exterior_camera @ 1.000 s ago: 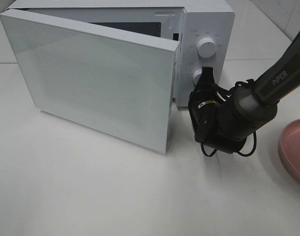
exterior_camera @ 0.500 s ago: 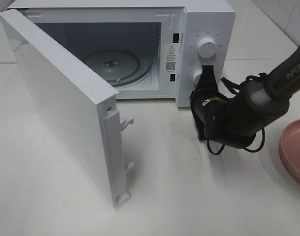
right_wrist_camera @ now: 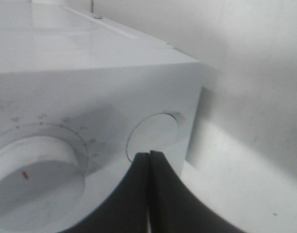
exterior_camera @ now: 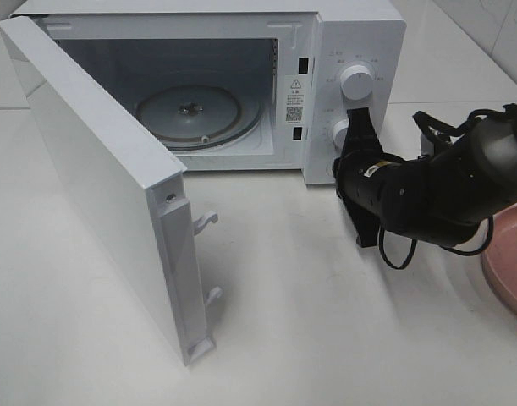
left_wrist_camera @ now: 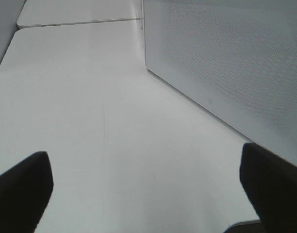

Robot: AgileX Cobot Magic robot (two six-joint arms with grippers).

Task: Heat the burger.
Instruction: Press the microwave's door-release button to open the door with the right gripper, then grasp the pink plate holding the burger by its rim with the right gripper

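The burger is out of view. The white microwave (exterior_camera: pixel 360 34) stands at the back with its door (exterior_camera: pixel 97 186) swung wide to the left, showing an empty glass turntable (exterior_camera: pixel 195 110). My right gripper (exterior_camera: pixel 357 120) is shut with nothing in it, its tip at the control panel by the lower knob (exterior_camera: pixel 338 131). In the right wrist view the shut right gripper (right_wrist_camera: pixel 149 155) rests against a round button (right_wrist_camera: pixel 155 131) beside a dial (right_wrist_camera: pixel 36 170). My left gripper (left_wrist_camera: pixel 146 187) is open above bare table, its fingers (left_wrist_camera: pixel 22 189) wide apart, near the door's outer face (left_wrist_camera: pixel 226 63).
A pink plate (exterior_camera: pixel 508 254) lies at the right edge of the table, just beyond the right arm. The open door's edge with its two latch hooks (exterior_camera: pixel 206 222) juts toward the front. An upper knob (exterior_camera: pixel 357 82) sits above the gripper tip.
The microwave door has swung from nearly closed to wide open on the left, exposing the cavity. The right arm has shifted right and lower, its tip staying at the panel.
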